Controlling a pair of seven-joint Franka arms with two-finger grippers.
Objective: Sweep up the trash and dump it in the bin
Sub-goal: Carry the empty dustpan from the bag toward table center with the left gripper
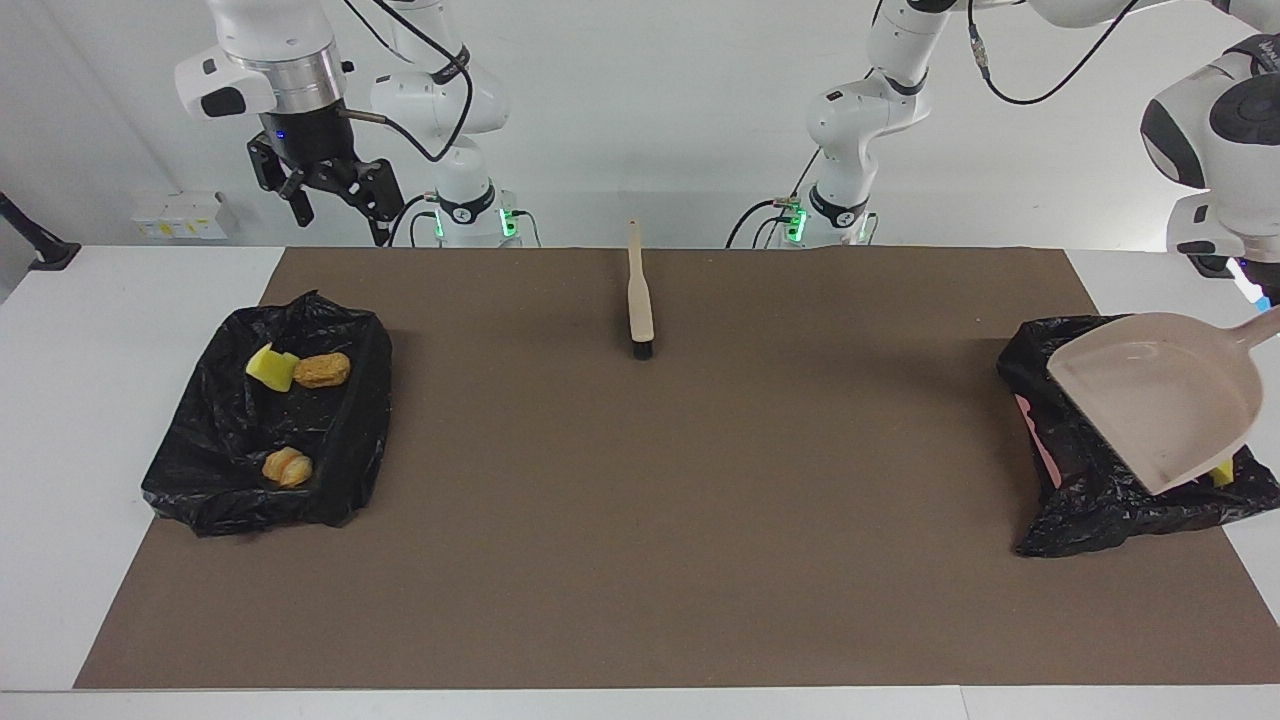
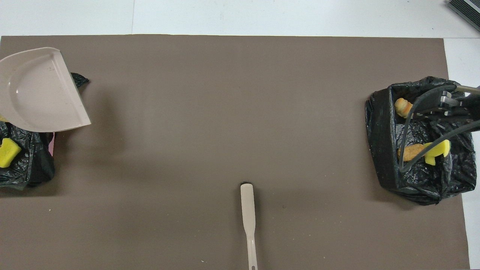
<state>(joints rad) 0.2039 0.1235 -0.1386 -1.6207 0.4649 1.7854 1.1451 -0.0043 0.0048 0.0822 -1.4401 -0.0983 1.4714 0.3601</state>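
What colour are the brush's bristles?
Black, on a beige handle; the brush shows its bristle end best in the facing view.

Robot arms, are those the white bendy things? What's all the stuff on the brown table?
Yes, two robot arms. One picture looks at them from across the table; the other looks down from above them. On the brown mat lie a brush and two bins lined with black bags, one at each arm's end. Scraps sit inside: a yellow sponge chunk and bread-like pieces. The left gripper is shut on a beige dustpan, tilted over its bin. The right gripper hangs open, empty.
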